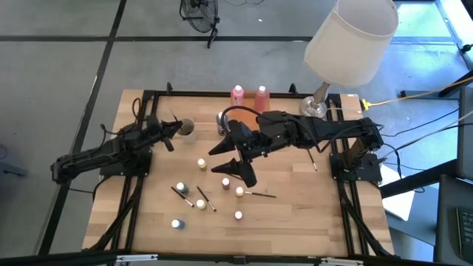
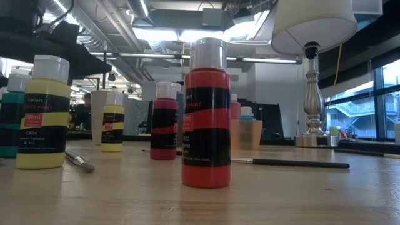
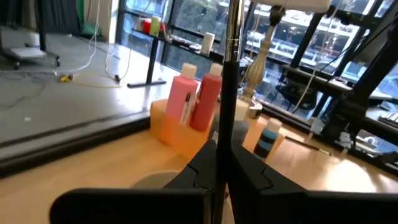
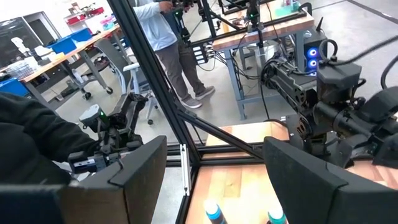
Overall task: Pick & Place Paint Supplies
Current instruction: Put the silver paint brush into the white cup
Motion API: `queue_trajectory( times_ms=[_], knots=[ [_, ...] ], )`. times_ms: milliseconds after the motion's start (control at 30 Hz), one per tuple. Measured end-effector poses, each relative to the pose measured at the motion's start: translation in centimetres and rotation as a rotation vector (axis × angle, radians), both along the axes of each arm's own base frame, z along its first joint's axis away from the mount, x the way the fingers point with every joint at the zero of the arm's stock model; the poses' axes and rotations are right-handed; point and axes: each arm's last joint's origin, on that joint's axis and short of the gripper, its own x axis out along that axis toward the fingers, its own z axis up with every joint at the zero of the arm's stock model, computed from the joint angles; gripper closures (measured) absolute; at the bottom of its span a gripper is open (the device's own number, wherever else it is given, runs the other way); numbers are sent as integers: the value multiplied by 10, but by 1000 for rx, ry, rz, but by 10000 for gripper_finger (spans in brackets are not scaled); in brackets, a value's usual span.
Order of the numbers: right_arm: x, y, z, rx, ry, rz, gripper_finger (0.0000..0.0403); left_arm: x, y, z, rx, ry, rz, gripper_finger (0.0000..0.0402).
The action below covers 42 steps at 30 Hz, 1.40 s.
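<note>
Both arms over table: right gripper open, left gripper clamps brush

Bare tabletop lay open along the near right side, giving a clear way in. The middle was crowded: small paint bottles and thin brushes were scattered there with narrow gaps between them. The right gripper, jaws spread wide, hung over that cluster. At the far edge the pink bottles and the lamp blocked passage, and the left gripper stood beside a pale cup.
</note>
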Motion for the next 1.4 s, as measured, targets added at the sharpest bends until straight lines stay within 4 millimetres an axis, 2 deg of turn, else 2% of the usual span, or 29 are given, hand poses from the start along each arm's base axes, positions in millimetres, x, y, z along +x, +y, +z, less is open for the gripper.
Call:
queue_trajectory(
  times_ms=[233, 467, 1100, 1400],
  knots=[
    [4, 1, -9, 5, 0, 5, 133, 1, 1, 1, 43, -80, 21, 389],
    [4, 1, -9, 6, 3, 9, 133, 0, 5, -5, 58, 3, 65, 389],
    [4, 0, -10, 8, 8, 7, 133, -1, 9, -5, 62, 9, 24, 389],
    [4, 0, -9, 8, 7, 7, 133, -1, 8, -6, 58, 18, 12, 368]
  ],
)
